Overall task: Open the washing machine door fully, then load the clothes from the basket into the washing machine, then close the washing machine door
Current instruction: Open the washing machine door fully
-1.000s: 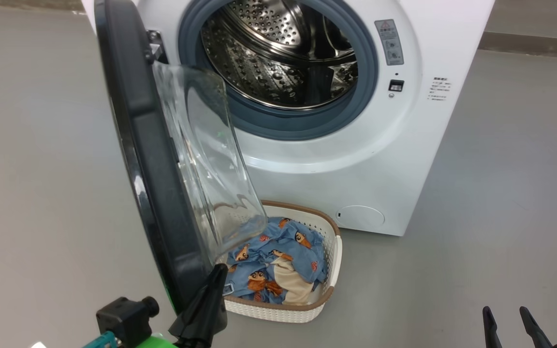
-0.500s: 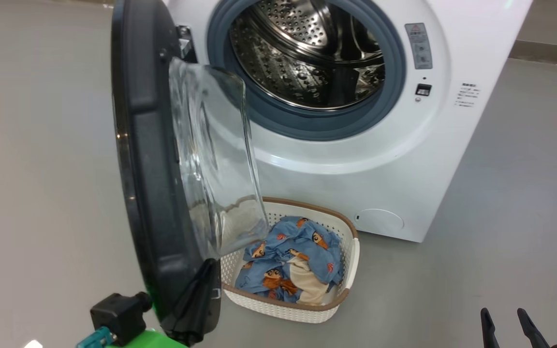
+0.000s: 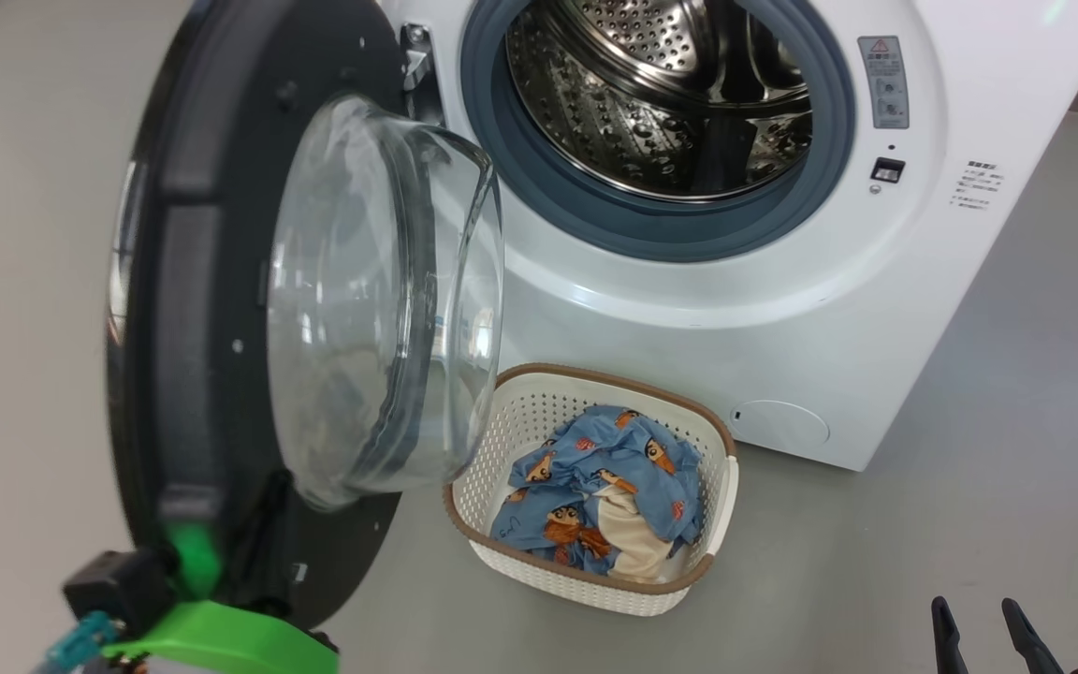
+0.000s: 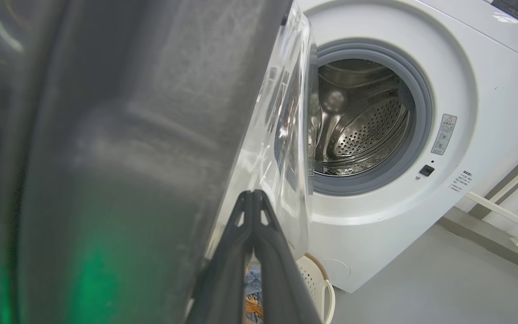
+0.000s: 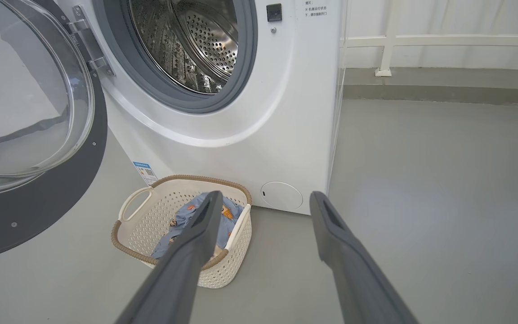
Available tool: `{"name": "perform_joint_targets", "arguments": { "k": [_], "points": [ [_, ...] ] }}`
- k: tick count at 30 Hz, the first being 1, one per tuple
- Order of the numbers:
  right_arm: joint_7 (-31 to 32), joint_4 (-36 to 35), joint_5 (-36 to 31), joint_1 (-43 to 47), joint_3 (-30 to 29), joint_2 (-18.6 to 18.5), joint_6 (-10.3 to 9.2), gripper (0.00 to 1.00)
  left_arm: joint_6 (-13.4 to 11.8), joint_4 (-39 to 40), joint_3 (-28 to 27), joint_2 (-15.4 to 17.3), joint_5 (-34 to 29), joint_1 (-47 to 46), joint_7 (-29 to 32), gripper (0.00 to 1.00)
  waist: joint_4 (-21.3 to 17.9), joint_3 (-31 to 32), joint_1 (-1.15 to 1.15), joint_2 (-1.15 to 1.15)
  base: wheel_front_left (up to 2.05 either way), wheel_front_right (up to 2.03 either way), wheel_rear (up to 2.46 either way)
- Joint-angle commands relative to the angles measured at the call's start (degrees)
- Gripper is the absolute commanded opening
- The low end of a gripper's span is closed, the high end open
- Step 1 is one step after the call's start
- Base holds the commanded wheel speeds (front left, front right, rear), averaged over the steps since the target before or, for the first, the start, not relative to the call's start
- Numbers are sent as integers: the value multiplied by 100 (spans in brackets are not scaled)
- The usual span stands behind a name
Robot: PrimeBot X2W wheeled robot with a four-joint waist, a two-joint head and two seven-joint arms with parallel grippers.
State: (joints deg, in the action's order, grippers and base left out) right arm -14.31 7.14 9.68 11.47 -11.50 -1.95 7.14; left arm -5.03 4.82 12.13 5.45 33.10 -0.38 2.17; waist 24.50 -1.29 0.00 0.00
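Lying in the basket (image 3: 525,426), clothes (image 3: 600,468)

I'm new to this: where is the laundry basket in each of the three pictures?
Head view: basket low centre, right of the open door.
Left wrist view: basket at bottom edge, behind and right of the shut left pincer.
Right wrist view: basket lower left, partly behind the open right pincer.
Shared landmark: the grey gasket above it.

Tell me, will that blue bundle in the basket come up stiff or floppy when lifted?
Probably floppy: the clothes lie crumpled in soft folds, so they would likely droop. Likely light: thin-looking fabric, small bundle. The cream piece looks loose and may fall away.
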Motion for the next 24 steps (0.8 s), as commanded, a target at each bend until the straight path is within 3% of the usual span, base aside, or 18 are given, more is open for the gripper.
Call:
{"name": "perform_joint_targets", "arguments": {
  "k": [1, 8, 24],
  "points": [
    [-69, -115, -7, -224, 179, -93, 35, 100, -75, -24, -412, 151, 56, -377, -185, 0, 49, -33, 0, 0, 0, 0, 0],
    [-69, -130, -60, -226, 178, -93, 35, 100, -66, -617, -808, 257, 191, -780, -488, 0, 99, -94, 0, 0, 0, 0, 0],
    [-69, -150, -227, -269, 196, -93, 35, 100, 75, -2965, -1627, 628, 394, -2126, -1477, 0, 14, -249, 0, 0, 0, 0, 0]
  ]
}}
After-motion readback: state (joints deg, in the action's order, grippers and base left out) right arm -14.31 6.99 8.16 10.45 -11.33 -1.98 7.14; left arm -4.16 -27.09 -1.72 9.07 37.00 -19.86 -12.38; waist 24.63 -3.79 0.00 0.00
